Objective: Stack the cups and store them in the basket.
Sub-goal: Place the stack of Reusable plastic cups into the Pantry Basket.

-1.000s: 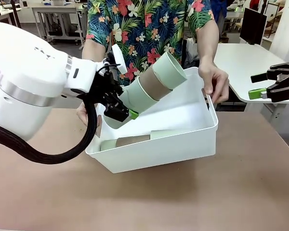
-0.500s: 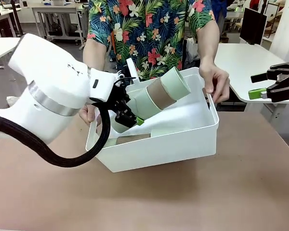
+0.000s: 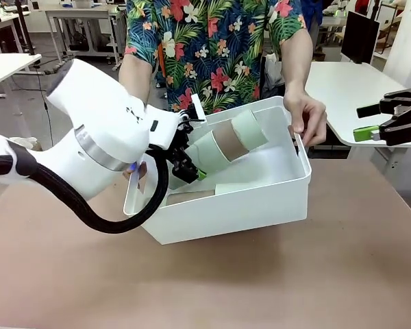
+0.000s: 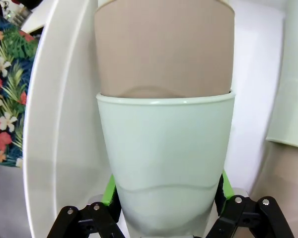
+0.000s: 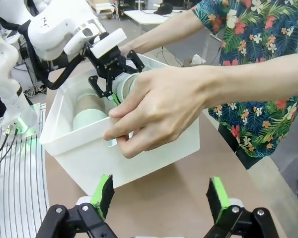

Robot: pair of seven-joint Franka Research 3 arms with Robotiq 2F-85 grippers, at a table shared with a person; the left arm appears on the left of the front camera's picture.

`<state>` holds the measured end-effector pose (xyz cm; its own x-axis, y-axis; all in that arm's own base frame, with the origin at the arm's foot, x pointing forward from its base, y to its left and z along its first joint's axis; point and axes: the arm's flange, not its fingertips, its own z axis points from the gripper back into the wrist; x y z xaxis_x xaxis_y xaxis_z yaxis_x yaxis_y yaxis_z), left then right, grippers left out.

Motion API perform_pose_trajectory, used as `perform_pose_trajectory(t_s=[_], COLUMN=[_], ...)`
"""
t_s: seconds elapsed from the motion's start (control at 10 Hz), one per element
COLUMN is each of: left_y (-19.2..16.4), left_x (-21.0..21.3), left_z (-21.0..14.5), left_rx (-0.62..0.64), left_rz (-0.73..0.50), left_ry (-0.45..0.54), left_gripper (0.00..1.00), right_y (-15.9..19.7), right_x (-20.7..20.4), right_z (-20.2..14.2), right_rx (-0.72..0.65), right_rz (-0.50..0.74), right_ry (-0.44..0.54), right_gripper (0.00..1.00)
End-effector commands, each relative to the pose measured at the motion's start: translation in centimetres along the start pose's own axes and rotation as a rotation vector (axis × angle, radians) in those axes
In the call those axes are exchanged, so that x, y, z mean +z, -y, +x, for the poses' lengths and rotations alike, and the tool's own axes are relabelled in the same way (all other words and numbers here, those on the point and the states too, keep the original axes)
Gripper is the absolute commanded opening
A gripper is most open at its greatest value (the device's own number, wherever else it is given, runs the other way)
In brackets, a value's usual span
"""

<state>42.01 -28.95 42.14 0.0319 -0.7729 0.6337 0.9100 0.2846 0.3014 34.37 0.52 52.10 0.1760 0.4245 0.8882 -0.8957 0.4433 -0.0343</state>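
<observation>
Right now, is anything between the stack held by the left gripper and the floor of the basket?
Partly. The left gripper holds a stack of cups tilted over the basket. Another stack lies on the floor below its gripped end. The floor toward the person's hand looks bare.

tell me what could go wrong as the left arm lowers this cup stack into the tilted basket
1. The left hand grips only the bottom mint cup; the tan cup and top mint cup just nest, slanted, and might slide off.
2. The person's hand props the white basket on edge; letting go could shift it under the stack.
3. Another cup stack already lies inside, so the incoming one may land on it.
</observation>
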Motion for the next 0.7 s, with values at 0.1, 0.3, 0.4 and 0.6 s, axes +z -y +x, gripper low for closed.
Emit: perform_pose_trajectory(t_s=[0.1,0.3,0.4,0.6], left_y=[-0.6,-0.3,-0.2,-0.1], left_x=[-1.0,-2.4,-2.7,-2.9], left_z=[1.9,1.9,2.0,2.4], left_rx=[0.008,-0.005,-0.011,-0.022], left_rz=[0.003,-0.015,-0.021,-0.023], left_ry=[-0.069,-0.097,-0.091,-0.097], left_gripper=[0.87,0.87,0.87,0.87], right_y=[0.3,0.3,0.3,0.3], right_x=[-0.2,-0.2,-0.2,-0.2], right_z=[0.3,0.3,0.3,0.3], right_rx=[-0.002,-0.002,-0.002,-0.002], right_rz=[-0.002,-0.002,-0.002,-0.002], right_ry=[0.024,0.024,0.024,0.024], right_gripper=[1.00,1.00,1.00,1.00])
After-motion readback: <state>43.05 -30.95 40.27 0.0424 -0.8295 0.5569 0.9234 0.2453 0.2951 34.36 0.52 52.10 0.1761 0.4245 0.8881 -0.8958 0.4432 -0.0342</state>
